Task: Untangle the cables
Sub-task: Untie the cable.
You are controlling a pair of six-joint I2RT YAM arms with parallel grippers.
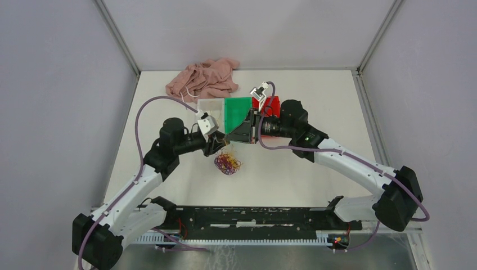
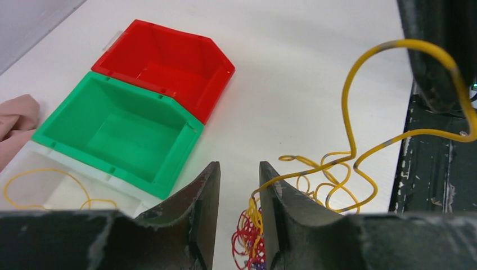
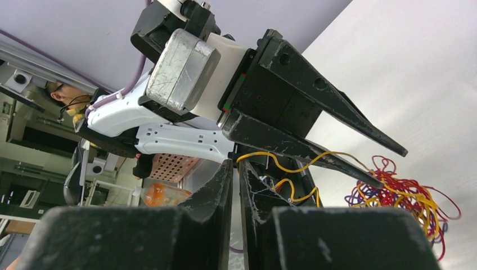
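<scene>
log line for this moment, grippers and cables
left gripper: open, tips near tangle | right gripper: shut on yellow cable, which runs back to tangle | task: not yet untangled

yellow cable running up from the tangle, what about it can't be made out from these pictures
Right wrist: the yellow cable runs from the right gripper, then is lost among other yellow strands in the tangle.
Left wrist: the left gripper and the bottom edge hide most of the tangle; the right edge clips the cable's loop.
Top external: strands too small to trace.
</scene>
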